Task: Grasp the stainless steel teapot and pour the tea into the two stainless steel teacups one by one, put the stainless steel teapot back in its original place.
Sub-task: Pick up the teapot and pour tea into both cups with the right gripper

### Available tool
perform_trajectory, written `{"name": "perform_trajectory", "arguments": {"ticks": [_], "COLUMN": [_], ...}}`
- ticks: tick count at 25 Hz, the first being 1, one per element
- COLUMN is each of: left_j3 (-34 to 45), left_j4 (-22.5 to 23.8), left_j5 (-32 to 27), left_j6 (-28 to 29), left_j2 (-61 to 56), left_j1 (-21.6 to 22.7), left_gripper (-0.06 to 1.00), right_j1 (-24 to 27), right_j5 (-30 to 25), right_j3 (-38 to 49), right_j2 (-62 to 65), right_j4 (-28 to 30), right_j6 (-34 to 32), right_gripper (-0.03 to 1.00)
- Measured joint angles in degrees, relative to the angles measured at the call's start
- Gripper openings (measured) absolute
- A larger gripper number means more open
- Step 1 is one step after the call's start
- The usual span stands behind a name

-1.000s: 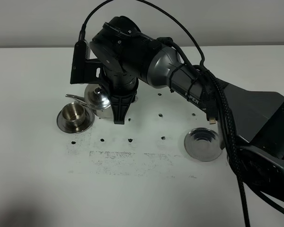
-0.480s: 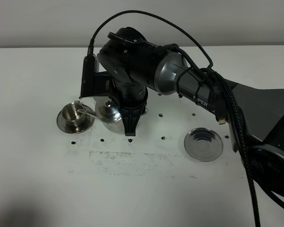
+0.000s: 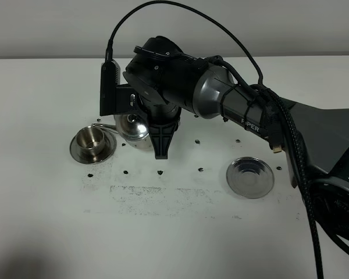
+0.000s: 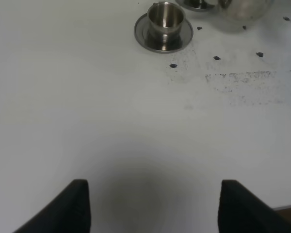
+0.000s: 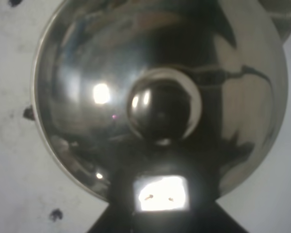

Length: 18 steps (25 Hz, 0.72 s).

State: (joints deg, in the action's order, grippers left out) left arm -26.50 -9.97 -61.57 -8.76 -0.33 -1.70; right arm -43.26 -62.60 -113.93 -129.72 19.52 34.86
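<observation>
Pointing at the teacup (image 3: 92, 139), spout (image 3: 106, 124) of teapot (image 3: 134, 129).

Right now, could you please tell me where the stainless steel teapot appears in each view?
Exterior high: teapot left of centre, beside the teacup.
Left wrist: teapot cropped at the frame edge, near the teacup.
Right wrist: teapot fills the frame.
Shared landmark: black table dots.
</observation>
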Motion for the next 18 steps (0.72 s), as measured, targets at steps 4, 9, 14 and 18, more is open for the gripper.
{"name": "perform_trajectory", "arguments": {"ticks": [4, 9, 14, 18], "left_j3": [0.0, 0.0, 0.0, 0.0], "left_j4": [0.0, 0.0, 0.0, 0.0], "left_j5": [0.0, 0.0, 0.0, 0.0], "left_j6": [0.0, 0.0, 0.0, 0.0], "left_j2": [0.0, 0.0, 0.0, 0.0], "left_j1": [0.0, 0.0, 0.0, 0.0], "left_gripper": [0.55, 0.55, 0.55, 0.55], "right_j1": [0.0, 0.0, -0.29, -1.0], "right_j5": [1.67, 1.27, 0.1, -0.41], "right_j3": [0.0, 0.0, 0.05, -0.02], "right_j2": [0.0, -0.19, -1.19, -1.19], "right_j4": [0.6, 1.29, 3.74, 4.31], "right_j6": [0.0, -0.26, -2.75, -3.72], "right_gripper": [0.19, 0.19, 0.19, 0.19]}}
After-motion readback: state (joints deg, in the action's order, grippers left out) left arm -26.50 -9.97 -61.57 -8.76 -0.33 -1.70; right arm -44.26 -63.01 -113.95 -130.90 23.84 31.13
